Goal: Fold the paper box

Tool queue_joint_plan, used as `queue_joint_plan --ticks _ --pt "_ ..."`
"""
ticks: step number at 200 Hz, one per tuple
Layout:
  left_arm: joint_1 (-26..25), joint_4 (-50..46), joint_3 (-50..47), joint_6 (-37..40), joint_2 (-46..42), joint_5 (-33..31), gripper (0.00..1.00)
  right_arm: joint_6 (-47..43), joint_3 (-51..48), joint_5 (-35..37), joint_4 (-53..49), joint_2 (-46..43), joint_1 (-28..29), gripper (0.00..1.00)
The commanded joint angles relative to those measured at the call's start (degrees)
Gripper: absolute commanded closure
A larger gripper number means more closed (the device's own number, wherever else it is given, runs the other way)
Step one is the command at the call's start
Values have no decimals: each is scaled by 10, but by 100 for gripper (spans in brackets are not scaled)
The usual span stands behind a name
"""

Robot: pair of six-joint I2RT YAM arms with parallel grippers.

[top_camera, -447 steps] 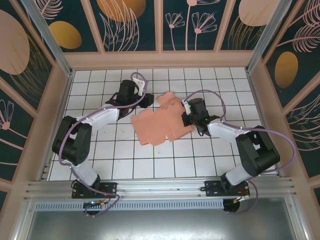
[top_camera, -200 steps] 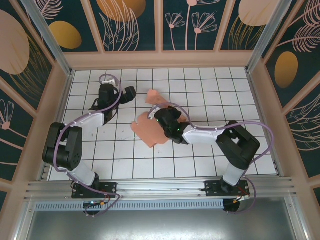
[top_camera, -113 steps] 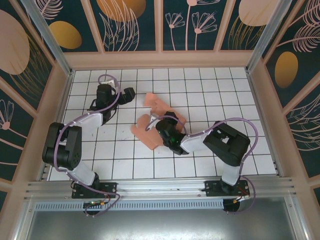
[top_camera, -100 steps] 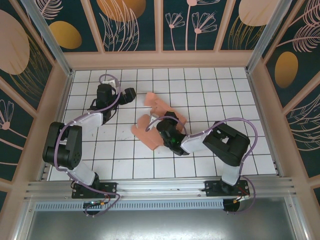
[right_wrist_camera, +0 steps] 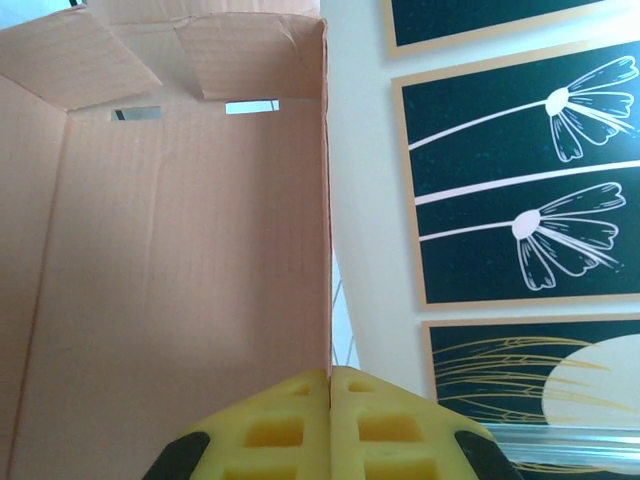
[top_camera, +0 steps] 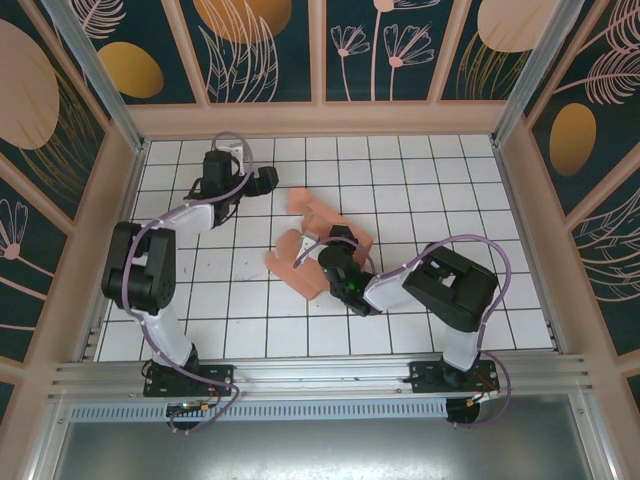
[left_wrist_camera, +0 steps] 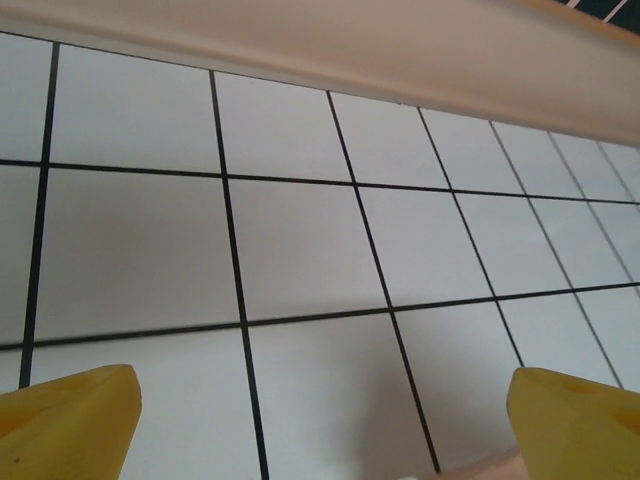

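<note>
The salmon-pink paper box [top_camera: 309,228] lies partly folded mid-table, one panel raised and a flap [top_camera: 284,257] still flat on the tiles. My right gripper [top_camera: 334,246] sits over its near right side. In the right wrist view the yellow fingers [right_wrist_camera: 300,425] are pressed together on the thin edge of an upright card panel [right_wrist_camera: 180,250], with two slots near its top. My left gripper [top_camera: 266,181] is off to the back left of the card, apart from it. In the left wrist view it [left_wrist_camera: 320,440] is wide open over bare tiles.
White tiled floor [top_camera: 420,190] with black grid lines, enclosed by a low beige wall [top_camera: 320,118] and patterned panels. The back wall's base [left_wrist_camera: 400,60] runs close ahead of the left gripper. The right arm's elbow [top_camera: 450,290] hangs over the near right tiles.
The right arm kept its grip on the card's edge, turned and rose a little. The left arm pulled away from the card towards the back left.
</note>
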Motion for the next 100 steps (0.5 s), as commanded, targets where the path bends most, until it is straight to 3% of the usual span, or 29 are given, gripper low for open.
queue_joint_plan --ticks 1,41,69,100 --pt "0 -97 74 45 62 19 14 66 -10 -34 -27 -42 6 100" --pt "-1 -136 141 65 122 70 26 71 -11 -42 -35 -44 6 100" --pt "-7 -145 144 88 130 127 27 75 -5 -45 -46 -38 1 100" --pt "-22 -160 146 115 135 148 29 72 3 -44 -46 -29 -1 100"
